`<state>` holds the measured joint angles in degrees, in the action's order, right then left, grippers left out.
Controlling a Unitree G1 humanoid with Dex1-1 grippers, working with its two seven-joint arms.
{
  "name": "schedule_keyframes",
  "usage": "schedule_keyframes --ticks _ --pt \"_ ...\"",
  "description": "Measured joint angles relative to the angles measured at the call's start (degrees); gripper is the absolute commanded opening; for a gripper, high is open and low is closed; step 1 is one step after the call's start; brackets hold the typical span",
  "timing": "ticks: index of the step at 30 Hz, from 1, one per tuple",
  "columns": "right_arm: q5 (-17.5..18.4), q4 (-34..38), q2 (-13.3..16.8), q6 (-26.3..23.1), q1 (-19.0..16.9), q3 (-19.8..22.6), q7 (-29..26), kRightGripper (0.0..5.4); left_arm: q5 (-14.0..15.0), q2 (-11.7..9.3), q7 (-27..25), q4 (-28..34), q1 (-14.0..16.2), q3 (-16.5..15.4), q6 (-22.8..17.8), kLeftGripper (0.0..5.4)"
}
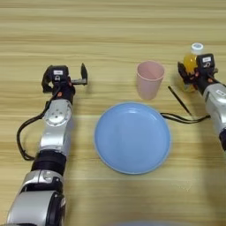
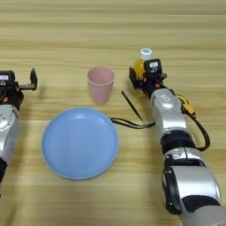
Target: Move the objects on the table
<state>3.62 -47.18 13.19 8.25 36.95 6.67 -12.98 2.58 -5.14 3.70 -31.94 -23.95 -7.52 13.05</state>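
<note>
I see right gripper [image 2: 137, 78] jaws clasping orange-juice bottle [image 2: 142, 63] | left gripper [image 1: 66, 80] jaws spread, nothing held | pink cup [image 1: 150, 79] behind blue plate [image 1: 132, 137] on table [image 1: 110, 26]

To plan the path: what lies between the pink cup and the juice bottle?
A thin black stick lies between the pink cup and the orange-juice bottle, seen in both views; the right gripper is at the bottle.
</note>
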Motion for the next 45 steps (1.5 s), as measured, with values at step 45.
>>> schedule_keyframes --ticks 45 --pt "3.80 18.63 -1.77 3.43 -4.24 1.71 -1.12 5.35 0.00 -0.02 -0.04 -0.01 0.00 -0.05 0.03 5.40"
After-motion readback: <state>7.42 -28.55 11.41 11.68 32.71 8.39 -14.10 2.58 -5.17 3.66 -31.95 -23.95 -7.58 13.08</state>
